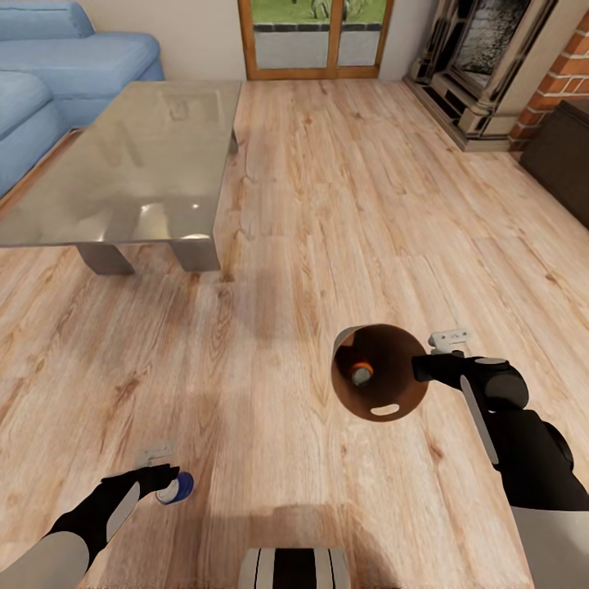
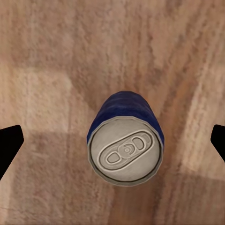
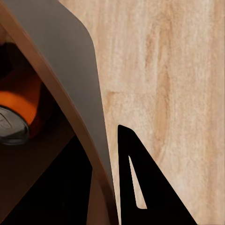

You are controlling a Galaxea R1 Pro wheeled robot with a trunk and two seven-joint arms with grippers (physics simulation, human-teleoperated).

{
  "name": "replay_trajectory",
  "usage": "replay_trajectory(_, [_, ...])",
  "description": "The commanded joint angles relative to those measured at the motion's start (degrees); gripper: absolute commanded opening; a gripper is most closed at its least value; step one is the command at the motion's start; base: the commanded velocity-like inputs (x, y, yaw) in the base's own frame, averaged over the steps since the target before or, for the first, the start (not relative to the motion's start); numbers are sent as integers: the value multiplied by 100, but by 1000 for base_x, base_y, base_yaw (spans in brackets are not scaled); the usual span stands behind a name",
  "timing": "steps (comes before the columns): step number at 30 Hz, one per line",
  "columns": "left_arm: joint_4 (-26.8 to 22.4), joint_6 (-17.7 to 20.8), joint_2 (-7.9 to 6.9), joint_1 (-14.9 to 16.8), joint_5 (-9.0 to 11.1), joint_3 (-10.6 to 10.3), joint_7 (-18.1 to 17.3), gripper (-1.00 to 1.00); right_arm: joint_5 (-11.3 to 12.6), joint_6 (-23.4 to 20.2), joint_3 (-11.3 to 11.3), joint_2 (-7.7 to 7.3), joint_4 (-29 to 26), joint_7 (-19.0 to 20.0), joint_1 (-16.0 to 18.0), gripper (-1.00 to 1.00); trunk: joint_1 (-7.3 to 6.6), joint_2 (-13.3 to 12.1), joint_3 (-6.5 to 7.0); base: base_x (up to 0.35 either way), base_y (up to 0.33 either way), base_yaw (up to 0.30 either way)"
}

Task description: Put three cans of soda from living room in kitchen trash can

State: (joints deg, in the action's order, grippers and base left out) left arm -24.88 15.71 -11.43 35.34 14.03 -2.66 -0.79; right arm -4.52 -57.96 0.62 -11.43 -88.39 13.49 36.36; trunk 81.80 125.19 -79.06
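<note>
Between the left gripper's (image 2: pixel 112 140) spread jaws the blue can (image 2: pixel 125 140) looks light, stiff, slick, best pinched mid-body, while the right gripper (image 1: pixel 425 366) clamps the bin's (image 1: pixel 401 409) rim.

The blue soda can (image 1: pixel 177 488) sits over the light wood floor down at the lower left, silver pull-tab top (image 2: pixel 125 155) facing up. The trash can (image 1: pixel 381 372) is a round bin, brown inside, with an oval cut-out near the rim. An orange can (image 1: pixel 361 370) sits down inside it, silver top showing.
</note>
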Motion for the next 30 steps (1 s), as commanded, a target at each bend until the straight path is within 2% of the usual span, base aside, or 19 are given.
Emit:
replay_trajectory(1, [0, -1, 0, 0, 1, -1, 0, 100, 74, -5, 1, 1, -3, 13, 3, -100, -1, 0, -9, 0, 0, 0])
replay_trajectory(6, [0, -12, 14, -1, 1, -2, 0, 100, 74, -20, -19, -2, -6, 13, 7, -100, -1, 0, -54, 0, 0, 0])
replay_trajectory(8, [0, -92, 79, -1, -3, -15, 0, 100, 72, -47, -24, -10, -14, 13, 18, -100, -1, 0, -72, 0, 0, 0])
replay_trajectory(13, [0, -207, 150, -1, 1, -167, 0, 100, 72, -64, -27, -41, -19, 19, 61, -100, -1, 0, -93, 0, 0, 0])
replay_trajectory(19, [0, -241, 166, -1, 3, -238, 0, 100, 64, -204, -32, -93, -20, 21, 425, -100, -1, 0, -97, 0, 0, 0])
replay_trajectory(24, [0, -243, 167, -1, 4, -243, 0, 100, 69, -204, -42, -308, -28, 28, 595, -100, -1, 0, -98, 0, 0, 0])
replay_trajectory(30, [-2, -243, 167, -1, 5, -242, 1, 100, 71, -204, -44, -432, -128, 36, 709, -100, -1, 0, -107, 0, 0, 0])
